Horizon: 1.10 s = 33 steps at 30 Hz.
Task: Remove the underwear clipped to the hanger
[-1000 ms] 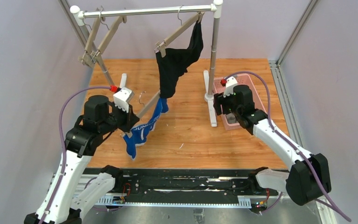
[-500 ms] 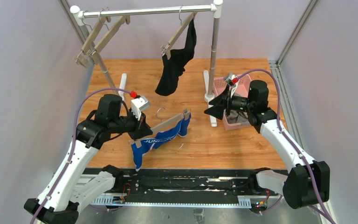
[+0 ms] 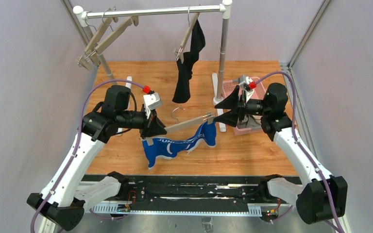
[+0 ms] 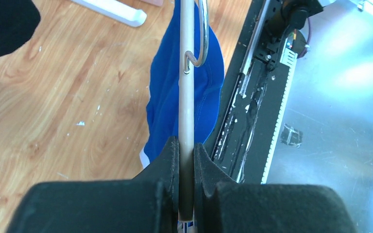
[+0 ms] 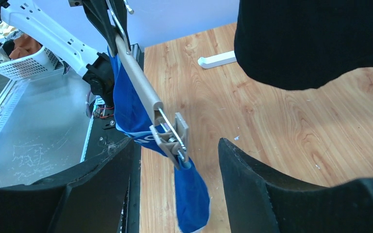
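1. Judging the chief hazard first: risked a squeeze on the wrong part of the small greyish spring clip (image 5: 172,138) at the hanger's far end, on hinge or cloth rather than levers, leaving it shut.
2. Risked also a swing of the long beige hanger bar with its wire hook (image 3: 184,125), held at one end only and so free to pivot under a sideways nudge from the right gripper (image 5: 176,141).
3. Could have snagged the plain black briefs (image 3: 184,73) too, dangling from another hanger (image 3: 187,36) on the metal rail (image 3: 155,11), near the right gripper.
4. Showed the left gripper (image 4: 186,150) with fingers pressed tight on the bar's near end, no gap on either side.
5. Showed the right gripper with fingers spread wide, gripping nothing, straddling the far clip without touching it.
6. Placed the bright blue briefs with white lettering (image 3: 175,145) under the bar, pinched at one corner by that clip, so between the right fingers and hanging just below them; trailed back to beneath the left fingers at the other end.
7. Could not tell whether touching the wooden counter (image 3: 252,150) or hanging clear of it.
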Available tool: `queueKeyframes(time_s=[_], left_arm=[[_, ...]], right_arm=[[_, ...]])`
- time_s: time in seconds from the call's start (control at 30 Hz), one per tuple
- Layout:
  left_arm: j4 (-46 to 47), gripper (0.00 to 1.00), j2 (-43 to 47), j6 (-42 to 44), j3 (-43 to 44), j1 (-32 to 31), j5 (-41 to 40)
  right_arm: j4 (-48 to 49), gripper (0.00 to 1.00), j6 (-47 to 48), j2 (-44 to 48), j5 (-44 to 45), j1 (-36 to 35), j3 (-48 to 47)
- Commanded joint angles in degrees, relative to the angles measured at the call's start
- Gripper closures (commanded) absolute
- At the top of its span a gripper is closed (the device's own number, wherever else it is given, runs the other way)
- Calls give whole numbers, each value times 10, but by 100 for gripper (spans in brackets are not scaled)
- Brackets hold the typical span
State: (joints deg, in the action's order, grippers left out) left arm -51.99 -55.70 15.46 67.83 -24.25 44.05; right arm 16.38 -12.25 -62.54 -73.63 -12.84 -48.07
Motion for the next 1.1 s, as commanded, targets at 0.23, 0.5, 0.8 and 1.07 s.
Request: queueKeyframes(time_s=[0.23,0.5,0.8,1.07], left_arm=[[42,100,-12,7,32,-10,49],[69,100,-26,-8,25,-11,36],[72,100,-28,-11,23,-14,25],[106,100,-22,-35,23,-14,22]], right_arm=[[103,35,-60,-29,-19,-25,-22],[103,39,-62,-51,-7,-59,-30],[99,99,-56,-51,5,-64,-27],[36,56,-34,-25,60,-64,-41]])
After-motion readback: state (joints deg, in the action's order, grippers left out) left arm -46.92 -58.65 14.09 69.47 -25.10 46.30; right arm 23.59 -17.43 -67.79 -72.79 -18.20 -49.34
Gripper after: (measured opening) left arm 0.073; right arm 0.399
